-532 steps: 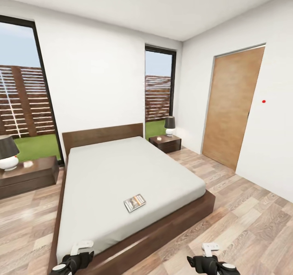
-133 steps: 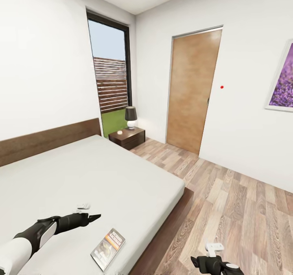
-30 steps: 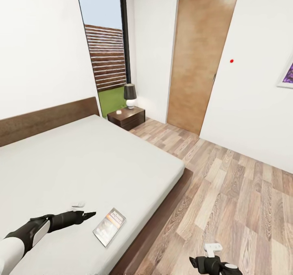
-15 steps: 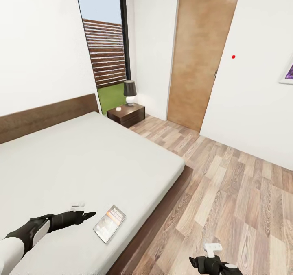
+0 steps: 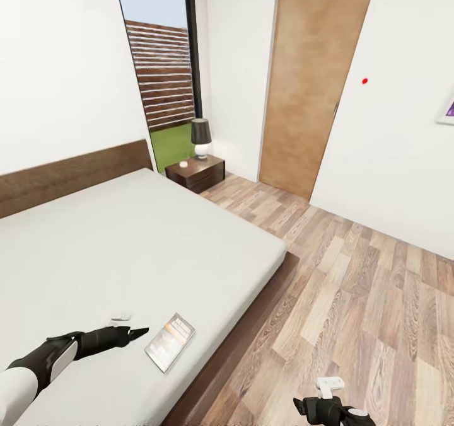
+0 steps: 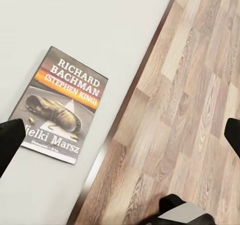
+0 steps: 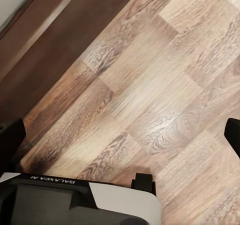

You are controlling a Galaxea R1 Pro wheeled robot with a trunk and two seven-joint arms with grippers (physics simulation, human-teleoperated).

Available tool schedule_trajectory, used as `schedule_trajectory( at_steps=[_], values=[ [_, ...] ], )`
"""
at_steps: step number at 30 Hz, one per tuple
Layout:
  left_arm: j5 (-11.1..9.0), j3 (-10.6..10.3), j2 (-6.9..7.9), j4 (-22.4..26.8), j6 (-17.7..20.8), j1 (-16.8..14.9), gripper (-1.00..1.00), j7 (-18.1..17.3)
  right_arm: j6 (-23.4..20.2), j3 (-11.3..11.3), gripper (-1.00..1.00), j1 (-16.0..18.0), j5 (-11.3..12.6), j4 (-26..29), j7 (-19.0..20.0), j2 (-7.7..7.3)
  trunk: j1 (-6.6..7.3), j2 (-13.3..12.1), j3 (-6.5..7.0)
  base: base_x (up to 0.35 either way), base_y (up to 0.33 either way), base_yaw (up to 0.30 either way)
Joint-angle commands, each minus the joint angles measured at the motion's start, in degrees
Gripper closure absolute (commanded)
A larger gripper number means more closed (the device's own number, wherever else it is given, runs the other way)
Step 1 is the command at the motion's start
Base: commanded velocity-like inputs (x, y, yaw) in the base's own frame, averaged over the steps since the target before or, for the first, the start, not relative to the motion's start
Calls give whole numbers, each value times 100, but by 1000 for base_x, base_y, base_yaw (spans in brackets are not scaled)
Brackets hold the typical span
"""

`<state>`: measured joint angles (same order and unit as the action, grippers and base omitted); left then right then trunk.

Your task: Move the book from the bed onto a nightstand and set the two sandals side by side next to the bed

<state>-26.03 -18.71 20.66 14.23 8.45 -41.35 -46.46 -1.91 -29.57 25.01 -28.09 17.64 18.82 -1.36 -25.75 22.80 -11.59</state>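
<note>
One thin paperback to deal with first. Far left in the head view: left gripper (image 5: pixel 140 333) stretched low over the bed (image 5: pixel 126 243), tips just short of the book (image 5: pixel 170 342) and not touching it. Spread wide, judging by the wrist view, one dark fingertip (image 6: pixel 10 140) at each edge of the picture, nothing held. Book (image 6: pixel 60 105) flat on the mattress near the foot-side edge, cover up. Probably light, floppy and slick-covered; hard to pinch flat off a soft surface. Best taken across a short edge, or slid to overhang the mattress edge and nipped there. Further right and back: nightstand (image 5: pixel 195 172) with lamp (image 5: pixel 200 137), well apart from the book. Bottom right: right gripper (image 5: pixel 323 393) low over the wood floor (image 5: pixel 353 300), seemingly spread, empty.
</note>
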Motion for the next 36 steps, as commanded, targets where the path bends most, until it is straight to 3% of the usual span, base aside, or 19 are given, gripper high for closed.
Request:
schedule_trajectory(
  at_steps=[1, 36],
  values=[
    [-60, -27, 5, 9, 60, -4, -100, -12, -20, -49, -100, 4, -38, 11, 43, 4, -3, 12, -21, 0, 0, 0],
    [-52, -27, 8, 180, 65, -1, -100, -312, -20, -40, -100, 4, -41, 11, 45, 13, -3, 12, -348, 0, 0, 0]
  ],
)
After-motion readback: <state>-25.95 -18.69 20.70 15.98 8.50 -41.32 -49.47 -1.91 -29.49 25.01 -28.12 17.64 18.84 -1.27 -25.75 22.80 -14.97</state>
